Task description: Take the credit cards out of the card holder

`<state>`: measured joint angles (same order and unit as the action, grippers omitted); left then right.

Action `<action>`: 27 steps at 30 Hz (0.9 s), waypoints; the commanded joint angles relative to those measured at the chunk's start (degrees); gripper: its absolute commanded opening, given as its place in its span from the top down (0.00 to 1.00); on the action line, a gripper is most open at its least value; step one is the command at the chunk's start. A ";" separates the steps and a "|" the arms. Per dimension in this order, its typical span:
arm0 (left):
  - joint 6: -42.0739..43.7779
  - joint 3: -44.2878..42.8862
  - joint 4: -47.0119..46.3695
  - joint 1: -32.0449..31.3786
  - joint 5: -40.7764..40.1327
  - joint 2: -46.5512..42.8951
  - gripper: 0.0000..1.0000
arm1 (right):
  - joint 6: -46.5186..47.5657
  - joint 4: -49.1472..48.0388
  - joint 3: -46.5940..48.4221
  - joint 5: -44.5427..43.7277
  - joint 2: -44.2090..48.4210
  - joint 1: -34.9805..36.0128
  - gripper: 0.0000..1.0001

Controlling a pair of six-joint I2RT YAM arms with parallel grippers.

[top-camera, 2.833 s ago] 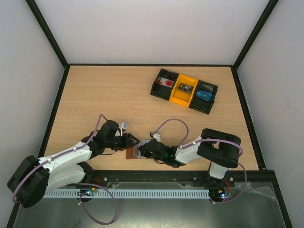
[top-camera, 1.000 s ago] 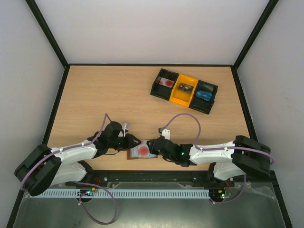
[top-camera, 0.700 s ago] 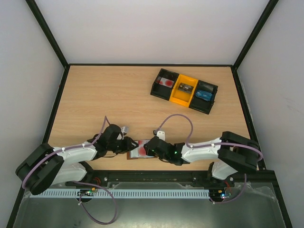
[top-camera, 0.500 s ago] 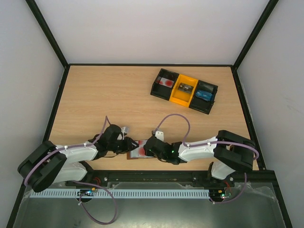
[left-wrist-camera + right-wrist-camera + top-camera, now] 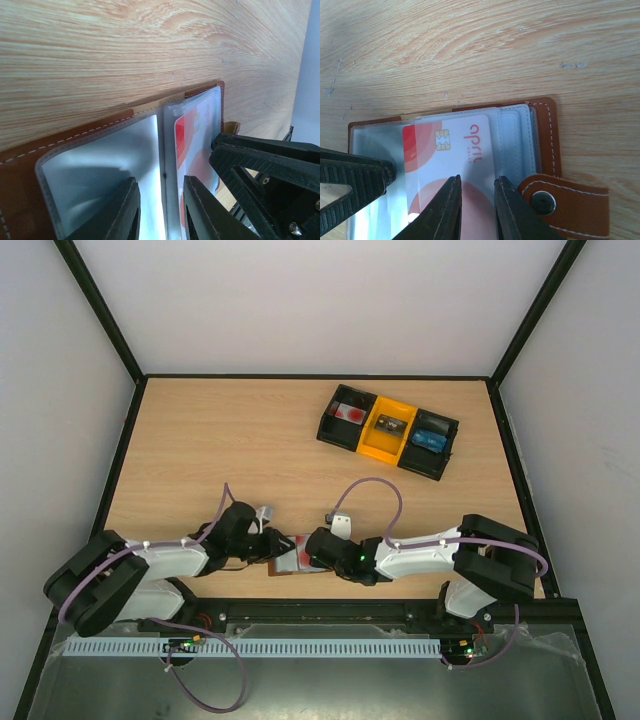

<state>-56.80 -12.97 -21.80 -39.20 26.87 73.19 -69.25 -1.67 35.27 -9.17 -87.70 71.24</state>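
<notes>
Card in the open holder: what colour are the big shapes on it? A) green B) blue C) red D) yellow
C: the card showing in the holder is white with red patches around its chip.

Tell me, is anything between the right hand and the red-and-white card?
No solid thing: the right hand is directly over the card. The card seems tucked in a clear sleeve of the holder, so that film may cover it.
</notes>
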 commanded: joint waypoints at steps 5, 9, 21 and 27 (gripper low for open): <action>-2.03 0.19 -4.52 -0.59 1.75 3.08 0.74 | 0.17 2.04 -1.57 -1.20 -1.67 0.21 0.80; -2.91 -0.03 -6.87 -0.83 2.39 6.02 0.75 | 0.38 -0.25 -2.35 0.16 -1.84 0.21 0.81; -4.63 0.11 -11.35 -1.22 3.02 7.49 0.88 | -0.13 -2.92 -4.38 0.56 -2.86 0.21 0.84; -4.24 0.35 -11.98 -1.23 4.02 7.99 0.97 | -0.69 -3.41 -5.12 0.15 -3.43 0.21 0.84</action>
<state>-61.60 -12.84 -32.32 -40.10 30.02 80.62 -69.06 -8.38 32.75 -9.04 -88.51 71.24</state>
